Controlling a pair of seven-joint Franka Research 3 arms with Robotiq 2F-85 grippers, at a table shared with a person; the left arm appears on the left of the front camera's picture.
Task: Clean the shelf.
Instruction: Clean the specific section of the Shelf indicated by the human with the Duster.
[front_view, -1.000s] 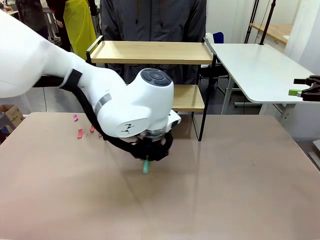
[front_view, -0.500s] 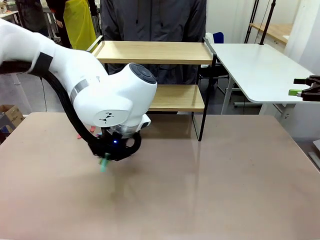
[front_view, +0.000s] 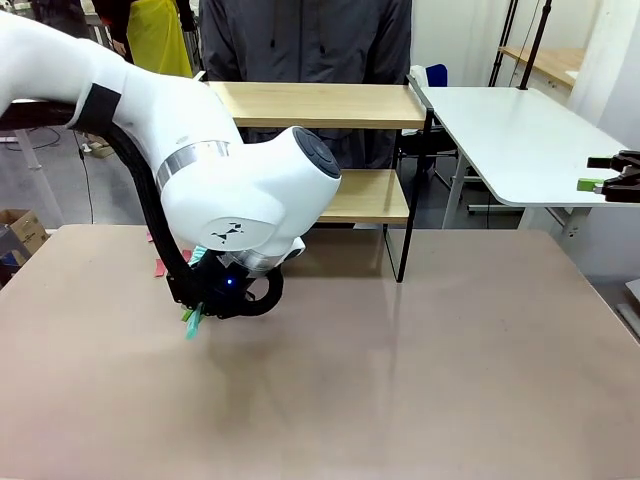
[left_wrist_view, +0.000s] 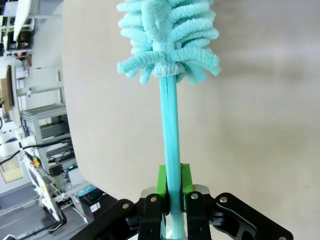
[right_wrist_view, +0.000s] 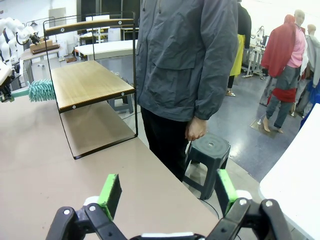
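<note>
The shelf (front_view: 330, 104) stands at the table's far edge, two light wooden boards in a thin black frame; it also appears in the right wrist view as the shelf (right_wrist_view: 85, 83). My left gripper (front_view: 198, 308) hangs low over the table, left of centre and in front of the shelf. It is shut on the handle of a teal duster (left_wrist_view: 170, 125), green pads (left_wrist_view: 161, 181) clamping the stick, fluffy head (left_wrist_view: 169, 37) pointing away over the tabletop. My right gripper (right_wrist_view: 167, 192) is open and holds nothing; it sits far right by the white side table as the right gripper (front_view: 598, 173).
Small pink scraps (front_view: 160, 267) lie on the brown table (front_view: 450, 370) left of the shelf, partly behind my left arm. A person in a dark jacket (front_view: 305, 40) stands behind the shelf. A white side table (front_view: 510, 130) adjoins at the right, with a dark stool (right_wrist_view: 209, 150) nearby.
My left arm swept from the table's centre toward the left with the duster in its grip, then turned its wrist slightly. The right gripper stayed still and open.
</note>
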